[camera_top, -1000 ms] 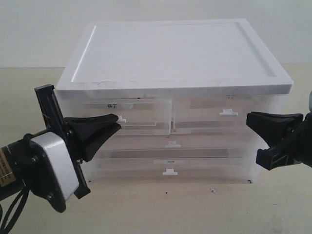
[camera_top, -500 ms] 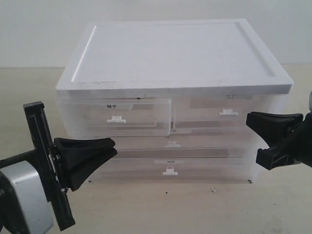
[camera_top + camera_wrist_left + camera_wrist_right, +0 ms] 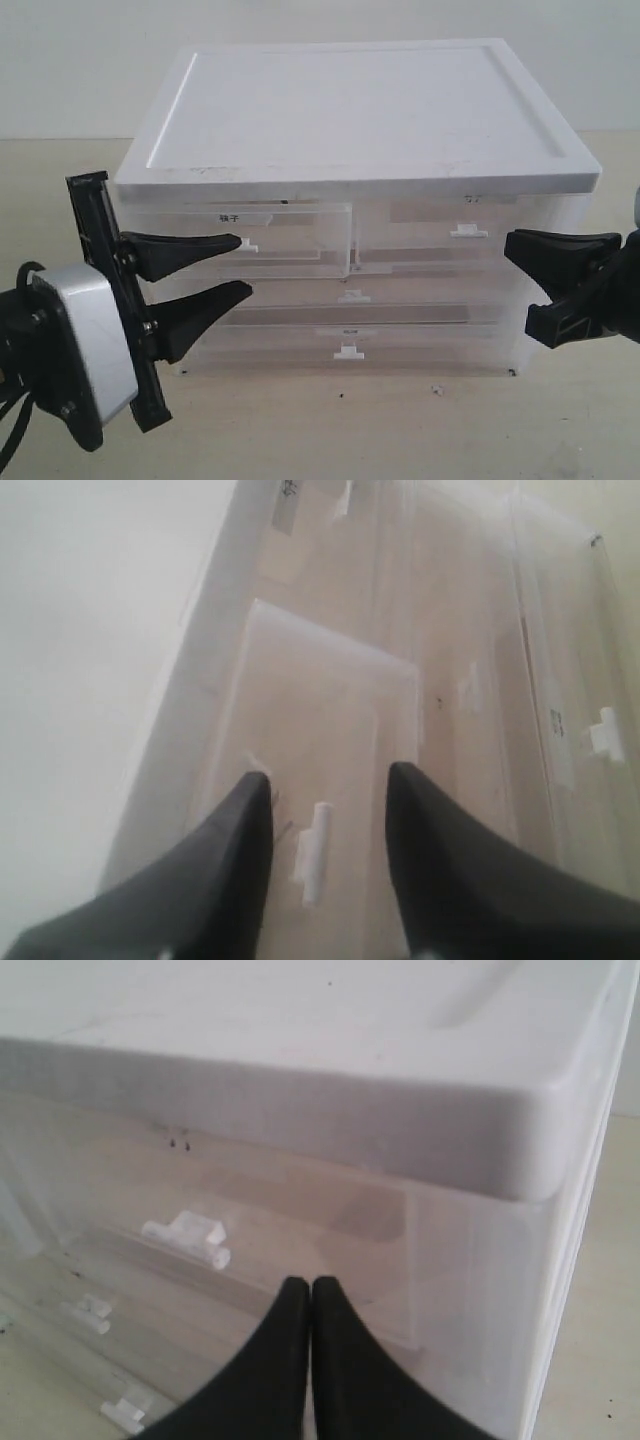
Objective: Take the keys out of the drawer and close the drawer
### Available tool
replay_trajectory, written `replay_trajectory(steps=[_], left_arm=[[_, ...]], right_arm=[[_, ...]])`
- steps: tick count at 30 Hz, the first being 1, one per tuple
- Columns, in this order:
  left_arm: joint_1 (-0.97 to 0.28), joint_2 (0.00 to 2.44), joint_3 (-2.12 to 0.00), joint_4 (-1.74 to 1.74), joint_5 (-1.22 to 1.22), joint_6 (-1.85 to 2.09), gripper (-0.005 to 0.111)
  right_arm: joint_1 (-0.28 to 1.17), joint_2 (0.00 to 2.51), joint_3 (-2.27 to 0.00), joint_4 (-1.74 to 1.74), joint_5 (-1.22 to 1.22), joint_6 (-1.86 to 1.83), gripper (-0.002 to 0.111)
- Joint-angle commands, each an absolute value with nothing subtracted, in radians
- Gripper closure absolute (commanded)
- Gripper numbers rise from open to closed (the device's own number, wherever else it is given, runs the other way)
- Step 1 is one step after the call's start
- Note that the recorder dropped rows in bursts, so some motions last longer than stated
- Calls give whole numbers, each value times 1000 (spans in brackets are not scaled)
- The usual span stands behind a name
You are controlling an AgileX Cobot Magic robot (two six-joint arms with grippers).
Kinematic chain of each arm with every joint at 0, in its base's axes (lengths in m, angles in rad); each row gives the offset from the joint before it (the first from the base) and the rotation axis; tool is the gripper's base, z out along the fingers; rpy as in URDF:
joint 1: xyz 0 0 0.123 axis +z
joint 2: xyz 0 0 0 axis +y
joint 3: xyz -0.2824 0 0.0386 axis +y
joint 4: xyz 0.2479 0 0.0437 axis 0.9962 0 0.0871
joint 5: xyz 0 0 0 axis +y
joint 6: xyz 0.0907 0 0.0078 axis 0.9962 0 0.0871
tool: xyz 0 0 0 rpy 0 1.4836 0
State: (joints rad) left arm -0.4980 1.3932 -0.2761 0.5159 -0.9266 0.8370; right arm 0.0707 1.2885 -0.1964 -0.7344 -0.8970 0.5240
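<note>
The drawer (image 3: 290,232) is the upper left half-width one, translucent, with a dark-lettered label (image 3: 228,215) and a small white tab handle (image 3: 243,245); its front seems to stand slightly proud of the cabinet. My left gripper (image 3: 243,264) is open, with one fingertip level with the handle and the other below it. In the left wrist view the handle (image 3: 314,852) lies between the open fingers of the left gripper (image 3: 328,775). My right gripper (image 3: 508,243) is shut and empty at the cabinet's right front corner, and it also shows in its wrist view (image 3: 308,1282). The keys are hidden.
The cabinet has a white lid (image 3: 350,110) and stands on a beige table (image 3: 420,420). A second half-width drawer (image 3: 450,245) with a fainter label sits at the upper right. Two full-width drawers (image 3: 350,330) lie below.
My left gripper dropped low and away from the cabinet, then came back up to the handle with its jaws now open. The right gripper has not moved.
</note>
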Motion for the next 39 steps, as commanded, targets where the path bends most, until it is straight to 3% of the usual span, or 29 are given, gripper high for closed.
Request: replay_trajectory(steps=[1,19,25,36,39], left_arm=[[-501,1417,-281,482,-948,896,73],[-501,1514,-283,376,-1064,1048,74],[-501,1563,-283,378,-1082,1071,79],[-501,1577,-283,330,-1152,1093,80],[-501,1577,-283,330,-1139,1093,86]], right_arm=[[70,1288,-201,-739,-910,521,108],[70,1288,-201,-739,-910,521,108],[70,1288,-201,-739,-909,521,108],[70,1288,-201,-739,-911,521,108],[70,1288,-201,-739,-911,521,108]])
